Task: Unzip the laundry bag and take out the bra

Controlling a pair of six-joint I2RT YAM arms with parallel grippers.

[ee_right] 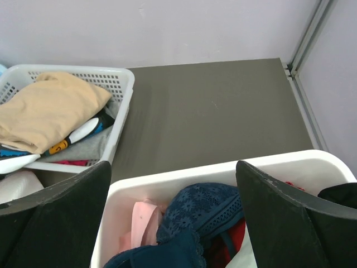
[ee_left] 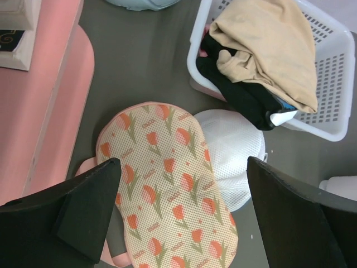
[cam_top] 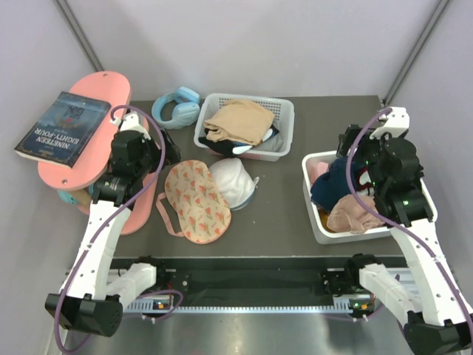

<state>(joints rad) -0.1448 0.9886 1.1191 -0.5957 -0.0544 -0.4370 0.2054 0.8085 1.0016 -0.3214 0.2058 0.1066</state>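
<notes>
The bra (cam_top: 196, 200), peach-pink with red flowers, lies flat on the dark table, its thin pink strap looping out to its left. Its right edge overlaps the white mesh laundry bag (cam_top: 235, 181), which sits domed beside it. In the left wrist view the bra (ee_left: 167, 190) fills the space below my left gripper (ee_left: 183, 184), with the laundry bag (ee_left: 234, 151) to its right. My left gripper (cam_top: 164, 151) hovers open over the bra's left end and holds nothing. My right gripper (cam_top: 355, 166) stands open above the right-hand basket, its jaws (ee_right: 173, 167) empty.
A white slatted basket (cam_top: 284, 111) with a tan garment (cam_top: 236, 122) stands at the back centre. Another white basket (cam_top: 314, 214) at the right holds navy lace and pink clothes. A pink board (cam_top: 103, 89) carrying a book (cam_top: 63, 127) is at the left, with blue headphones (cam_top: 177, 107) behind.
</notes>
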